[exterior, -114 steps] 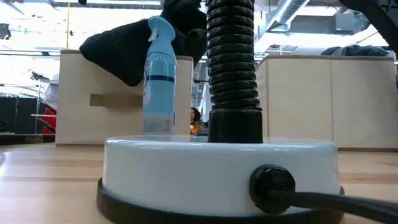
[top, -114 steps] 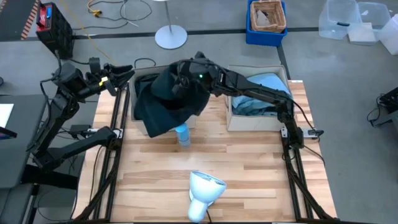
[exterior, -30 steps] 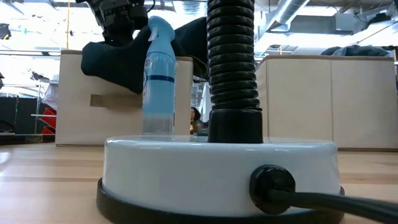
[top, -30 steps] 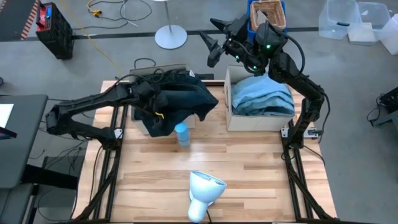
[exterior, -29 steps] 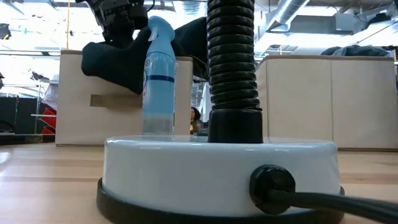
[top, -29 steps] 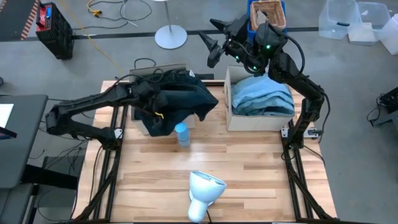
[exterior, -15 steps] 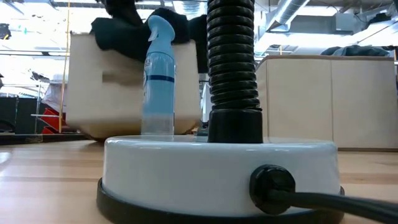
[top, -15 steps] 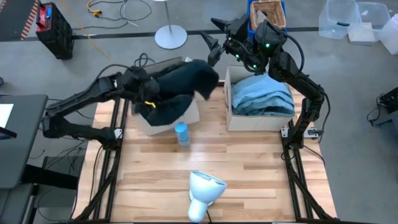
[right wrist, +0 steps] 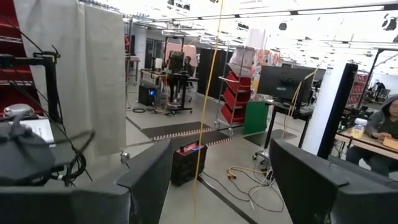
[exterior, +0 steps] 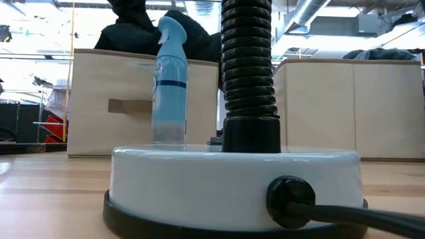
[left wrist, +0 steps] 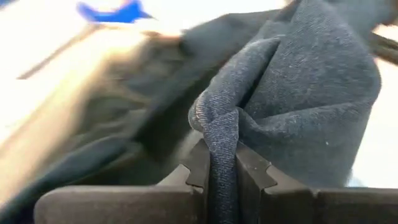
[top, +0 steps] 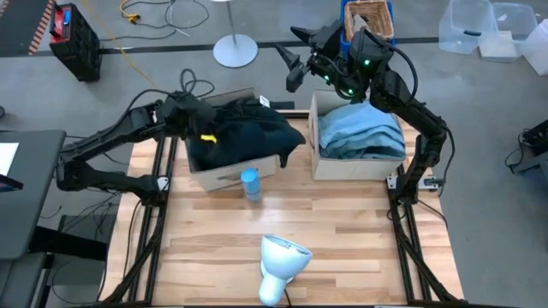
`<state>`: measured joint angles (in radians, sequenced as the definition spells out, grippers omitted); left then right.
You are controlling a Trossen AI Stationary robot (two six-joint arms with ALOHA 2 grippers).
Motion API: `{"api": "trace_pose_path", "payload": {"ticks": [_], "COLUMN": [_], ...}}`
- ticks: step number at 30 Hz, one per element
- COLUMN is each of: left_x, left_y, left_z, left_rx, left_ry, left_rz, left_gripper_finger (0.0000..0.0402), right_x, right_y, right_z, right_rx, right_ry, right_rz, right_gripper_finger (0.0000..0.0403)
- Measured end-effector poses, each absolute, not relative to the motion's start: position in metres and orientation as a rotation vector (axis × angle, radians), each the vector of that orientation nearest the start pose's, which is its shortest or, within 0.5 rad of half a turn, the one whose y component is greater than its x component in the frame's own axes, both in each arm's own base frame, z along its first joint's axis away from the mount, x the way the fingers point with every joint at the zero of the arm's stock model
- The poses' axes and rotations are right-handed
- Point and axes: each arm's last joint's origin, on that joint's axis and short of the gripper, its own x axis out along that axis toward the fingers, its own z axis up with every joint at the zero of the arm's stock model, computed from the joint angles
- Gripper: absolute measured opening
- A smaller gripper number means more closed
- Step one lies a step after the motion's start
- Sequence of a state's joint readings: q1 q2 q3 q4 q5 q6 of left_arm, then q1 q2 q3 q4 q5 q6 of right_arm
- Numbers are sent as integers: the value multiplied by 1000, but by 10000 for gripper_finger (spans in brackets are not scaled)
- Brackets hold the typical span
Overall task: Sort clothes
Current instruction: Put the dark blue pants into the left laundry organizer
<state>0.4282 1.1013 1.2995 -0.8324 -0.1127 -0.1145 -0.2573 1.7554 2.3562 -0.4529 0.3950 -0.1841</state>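
A dark teal-black garment point(top: 250, 130) lies heaped in the left beige box point(top: 229, 176), one corner hanging over the box's right wall. In the low view its top point(exterior: 136, 30) rises above the box rim point(exterior: 106, 53). My left gripper point(top: 202, 130) is at the garment's left end, shut on it. The right beige box point(top: 353, 164) holds turquoise and grey-blue clothes point(top: 360, 128). My right gripper point(top: 296, 62) hovers open, high beyond the table's far edge, with nothing between its fingers point(right wrist: 146, 180). My left gripper pinches a raised fold point(left wrist: 221, 134) of the dark garment between its two fingers point(left wrist: 254, 173). The cloth runs on back between them. The arm reaches in from the table's left side. The rest of the garment lies slack on the box.
A small blue spray bottle point(top: 250, 183) stands just in front of the left box. A white lamp point(top: 279, 262) with a ribbed black neck point(exterior: 249, 66) stands near the table's front edge. Bare wood lies on either side of the lamp.
My left gripper has pulled the dark garment up and toward the far left. The part that hung over the box's near wall now lies on top of the box. The left box tipped up as the garment was pulled and has settled flat, slightly turned.
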Motion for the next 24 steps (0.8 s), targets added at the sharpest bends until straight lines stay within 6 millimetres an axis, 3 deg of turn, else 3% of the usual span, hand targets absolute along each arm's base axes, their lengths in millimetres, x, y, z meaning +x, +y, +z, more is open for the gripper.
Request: {"api": "trace_pose_path", "payload": {"ticks": [6,11,14,17,20,24], "left_x": [182,197,208,216,221,223], "left_y": [97,106,109,111,111,110], "left_z": [380,336,303,287,298,339], "left_rx": [-187,-274,-329,-328,-343,-332], "left_ry": [676,937,1089,1184,1131,899], "left_rz": [906,878,848,835,805,775], "left_gripper_finger": [33,85,134,188,236,275], "right_x": [317,317,318,318,318,318], "right_y": [-93,-92,-92,-90,-88,-88], "right_z": [563,563,563,563,563,563], "right_rx": [-166,-166,-165,-165,-166,-167], "right_ry": [-74,-73,-72,-73,-73,-71], "right_rz": [-657,-652,-652,-647,-639,-639], "right_gripper_finger": [286,286,286,286,286,286]}}
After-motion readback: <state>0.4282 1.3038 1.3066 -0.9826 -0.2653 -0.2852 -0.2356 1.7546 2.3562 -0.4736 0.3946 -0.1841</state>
